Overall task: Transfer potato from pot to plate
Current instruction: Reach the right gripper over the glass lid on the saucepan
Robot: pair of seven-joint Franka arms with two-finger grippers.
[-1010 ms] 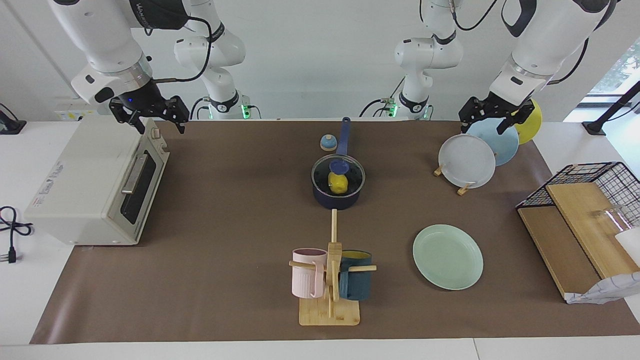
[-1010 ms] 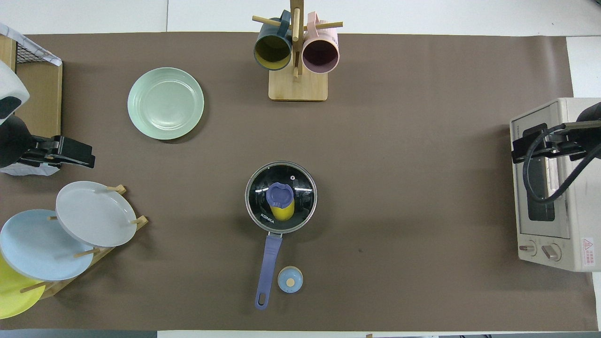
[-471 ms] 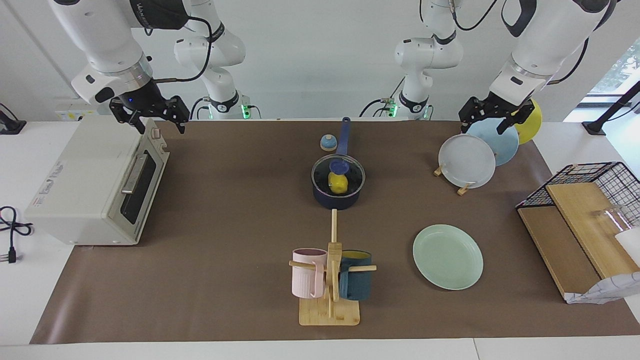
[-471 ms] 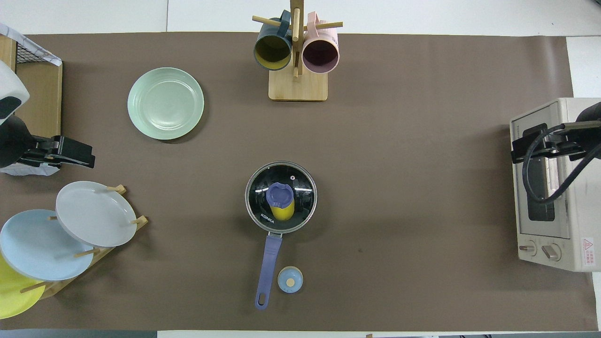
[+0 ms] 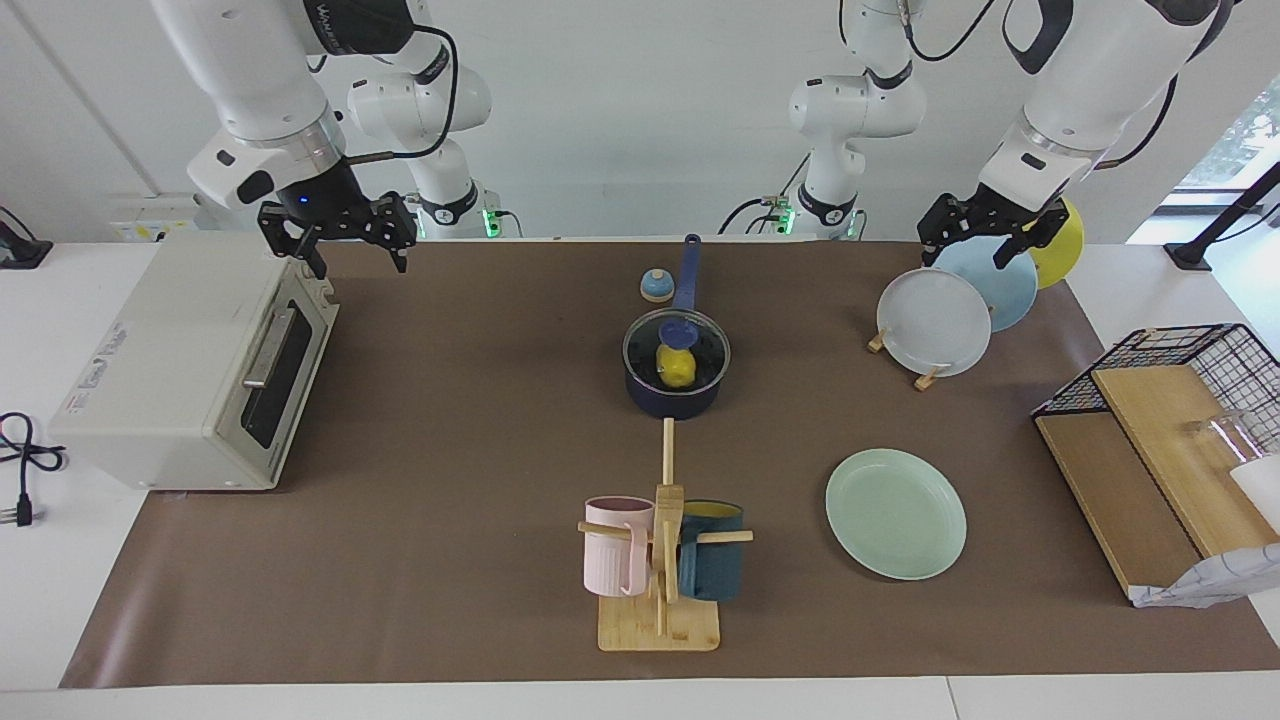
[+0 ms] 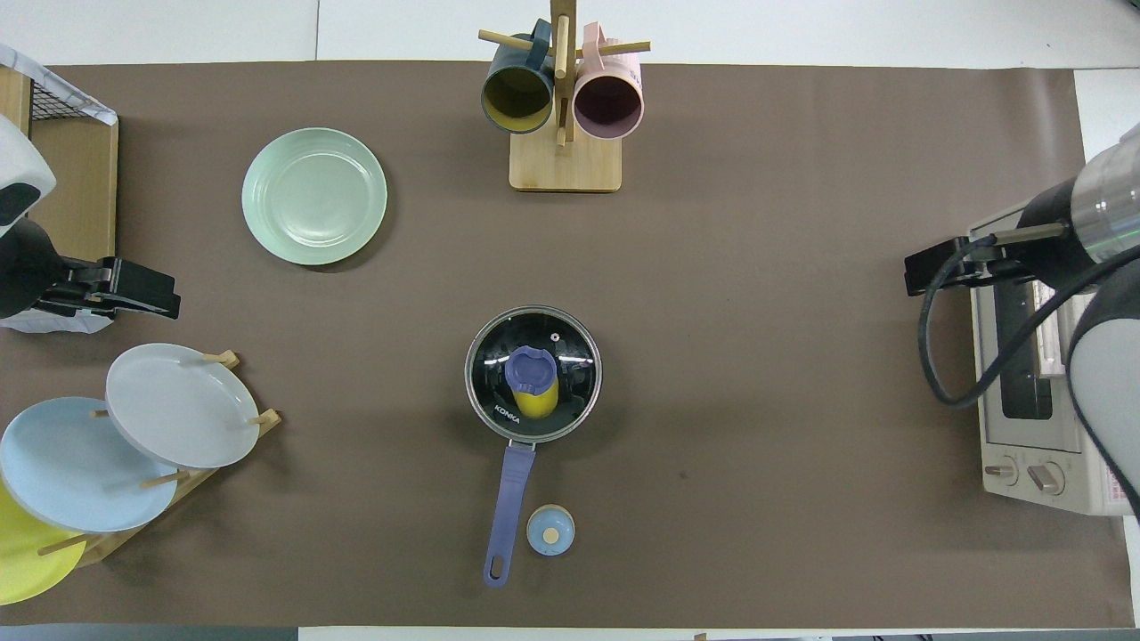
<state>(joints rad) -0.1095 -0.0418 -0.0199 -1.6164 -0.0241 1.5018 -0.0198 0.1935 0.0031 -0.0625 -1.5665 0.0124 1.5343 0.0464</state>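
right gripper [image 5: 345, 240], fingers spread and empty at the oven's [image 5: 190, 365] edge, risks knocking the glass lid [image 5: 677, 343] trapping the potato [image 5: 676, 368] in the pot [image 5: 675, 395], four o'clock of the plate [image 5: 896, 513], while left gripper [image 5: 990, 235] waits, spread.

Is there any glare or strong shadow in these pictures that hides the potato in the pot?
Overhead view: small glints on the glass lid, yet the potato shows through, half under the lid's knob. Facing view: even light, soft shadows; the potato is clear inside the pot.

I see the potato [image 5: 677, 367] in the lidded pot [image 5: 673, 395] mid-desk; the plate [image 5: 896, 513] lies farther out, toward the left arm's end.
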